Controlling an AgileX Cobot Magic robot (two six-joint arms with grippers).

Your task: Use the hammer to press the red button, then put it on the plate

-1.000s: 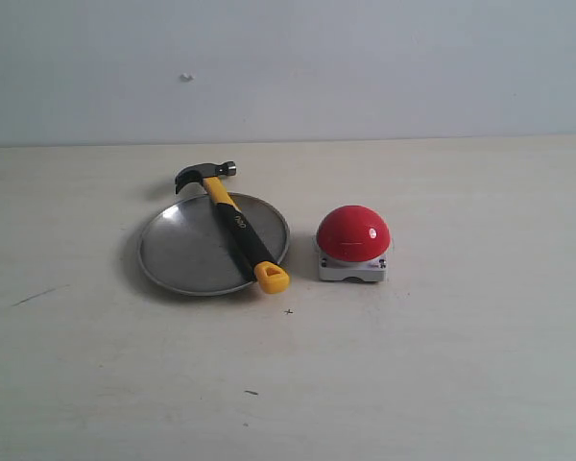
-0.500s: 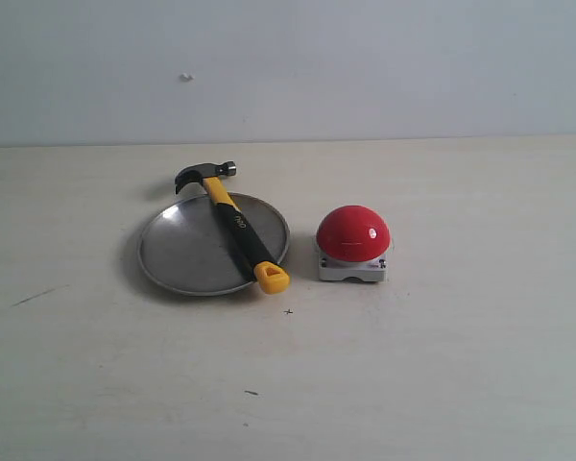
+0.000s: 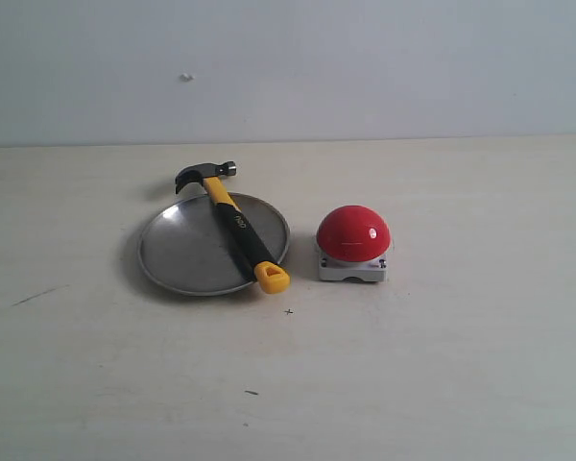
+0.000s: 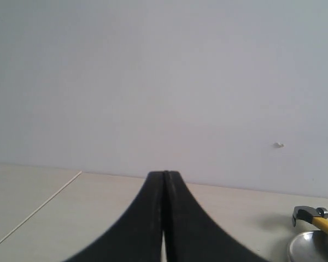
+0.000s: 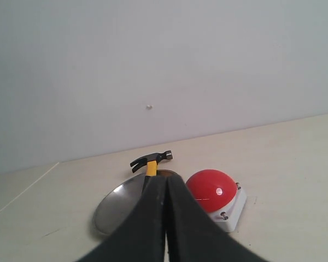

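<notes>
The hammer lies across the steel plate, its dark head past the far rim and its yellow looped end over the near right rim. The red button sits on its grey base just right of the plate. Neither arm shows in the exterior view. My left gripper is shut with nothing in it, well away from the hammer and plate. My right gripper is also shut and empty, hovering short of the plate, hammer and button.
Everything rests on a pale tabletop with a plain white wall behind. A small dark mark and a few scuffs dot the surface near the front.
</notes>
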